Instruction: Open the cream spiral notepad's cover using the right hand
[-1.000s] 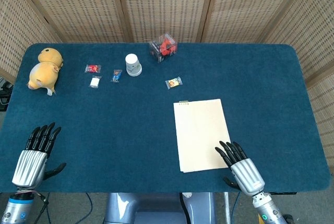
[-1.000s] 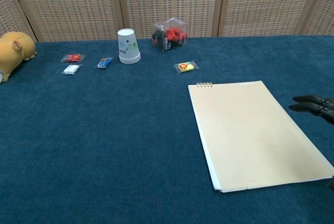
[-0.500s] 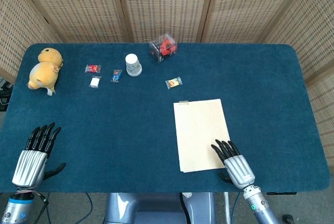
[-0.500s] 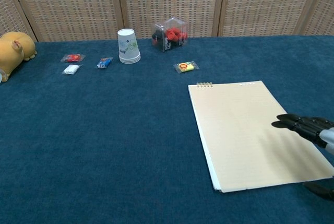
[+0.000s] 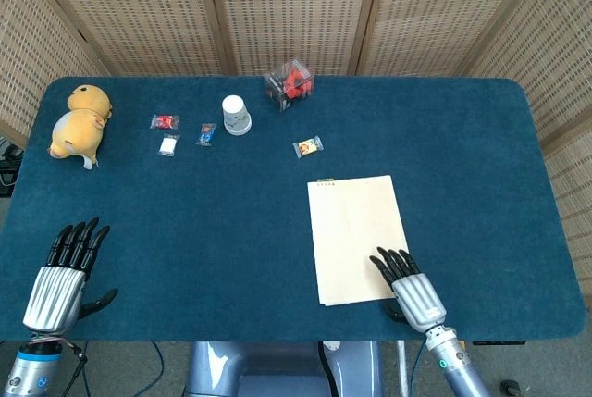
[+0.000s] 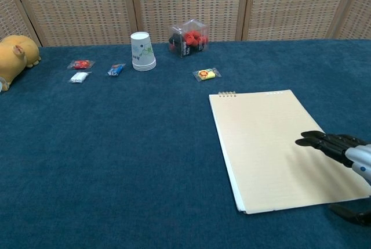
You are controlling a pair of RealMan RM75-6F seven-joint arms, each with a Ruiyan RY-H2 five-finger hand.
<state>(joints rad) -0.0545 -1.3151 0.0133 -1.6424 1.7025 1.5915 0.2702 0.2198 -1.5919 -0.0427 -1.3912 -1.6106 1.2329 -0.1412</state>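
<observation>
A blue-covered counter (image 5: 231, 230) is backed by wicker screens (image 5: 287, 8). The left hand (image 5: 63, 272), fingers spread and empty, is shown only in the head view. The closed notepad (image 5: 356, 238) is overlapped at its near right corner by the right hand (image 5: 407, 284), fingers extended.

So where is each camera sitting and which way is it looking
Head view: high above the near edge, looking down on the whole table; left hand and right hand both show.
Chest view: low at the near edge, facing the wicker screens; only the right hand shows.
Shared: cream spiral notepad, paper cup.
</observation>
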